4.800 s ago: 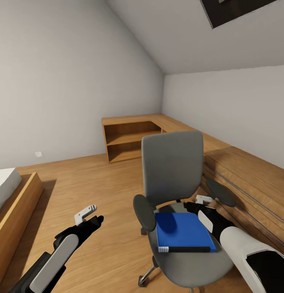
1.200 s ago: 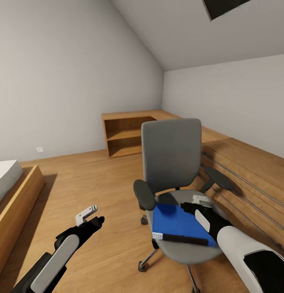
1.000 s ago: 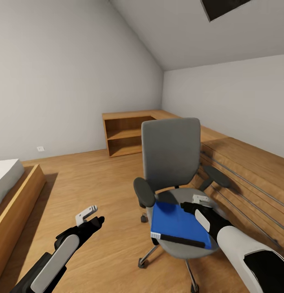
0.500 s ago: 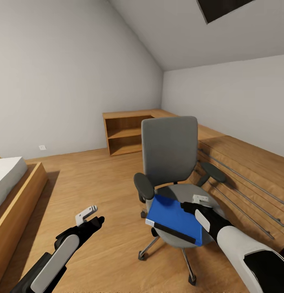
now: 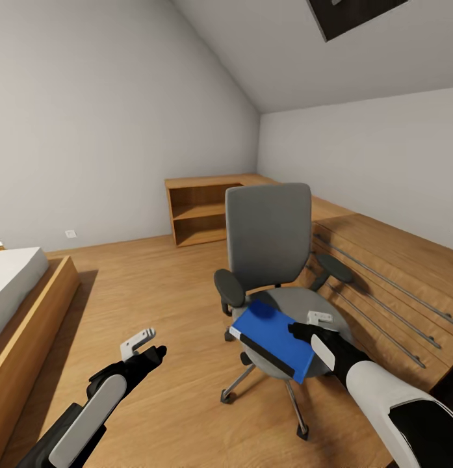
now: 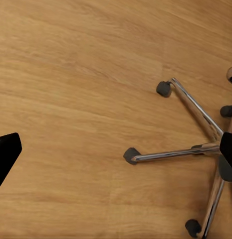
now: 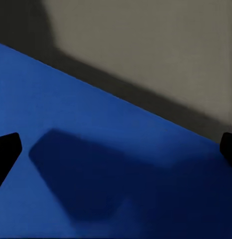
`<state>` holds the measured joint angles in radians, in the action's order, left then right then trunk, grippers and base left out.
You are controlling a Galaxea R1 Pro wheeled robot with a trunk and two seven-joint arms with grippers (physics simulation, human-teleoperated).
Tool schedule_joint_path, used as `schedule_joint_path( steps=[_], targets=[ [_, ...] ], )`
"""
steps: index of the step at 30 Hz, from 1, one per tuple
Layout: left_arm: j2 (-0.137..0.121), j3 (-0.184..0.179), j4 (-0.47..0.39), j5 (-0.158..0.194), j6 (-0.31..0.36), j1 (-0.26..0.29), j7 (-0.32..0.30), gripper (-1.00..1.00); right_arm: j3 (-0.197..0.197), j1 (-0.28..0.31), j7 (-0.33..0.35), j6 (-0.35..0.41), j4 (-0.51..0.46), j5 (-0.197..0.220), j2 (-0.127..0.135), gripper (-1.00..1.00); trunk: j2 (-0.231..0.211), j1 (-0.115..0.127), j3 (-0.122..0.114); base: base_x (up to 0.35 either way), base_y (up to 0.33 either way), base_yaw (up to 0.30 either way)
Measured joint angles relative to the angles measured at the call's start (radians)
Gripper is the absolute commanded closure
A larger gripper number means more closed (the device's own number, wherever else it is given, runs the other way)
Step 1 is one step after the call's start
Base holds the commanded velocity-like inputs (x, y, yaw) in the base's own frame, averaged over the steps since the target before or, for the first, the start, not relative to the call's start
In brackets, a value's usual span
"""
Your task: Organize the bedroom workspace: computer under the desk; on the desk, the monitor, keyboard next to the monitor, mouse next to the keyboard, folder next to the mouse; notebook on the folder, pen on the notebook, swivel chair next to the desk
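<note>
From my console I can read no text, number or brand anywhere. The folder [image 5: 273, 337] on the swivel chair [image 5: 273, 255] carries a small white label at the near corner of its black spine, but it is too small for me to make out any writing on it. A small white plate [image 5: 70, 233] sits low on the far wall; I see no lettering on it either. In both wrist views I find nothing printed on the floor or on the folder's blue cover.
</note>
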<state>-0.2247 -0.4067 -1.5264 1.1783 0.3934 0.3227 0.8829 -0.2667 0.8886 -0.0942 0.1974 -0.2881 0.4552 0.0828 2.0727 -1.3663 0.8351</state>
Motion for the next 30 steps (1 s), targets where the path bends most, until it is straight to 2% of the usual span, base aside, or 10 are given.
schedule_joint_path(
  steps=[19, 30],
  targets=[
    [0.000, 0.000, 0.001, 0.001, 0.000, 0.000, -0.001, -1.00, 0.000, 0.000, 0.001, -0.001, 0.000, 0.001, 0.000, -1.00, 0.000, 0.000, 0.000, -0.002, 0.000, 0.000],
    [0.000, 0.000, 0.001, 0.001, 0.001, 0.000, -0.001, -1.00, 0.002, -0.001, -0.001, -0.004, 0.014, 0.002, 0.000, -1.00, -0.077, 0.042, -0.034, 0.000, 0.000, 0.000]
  ],
)
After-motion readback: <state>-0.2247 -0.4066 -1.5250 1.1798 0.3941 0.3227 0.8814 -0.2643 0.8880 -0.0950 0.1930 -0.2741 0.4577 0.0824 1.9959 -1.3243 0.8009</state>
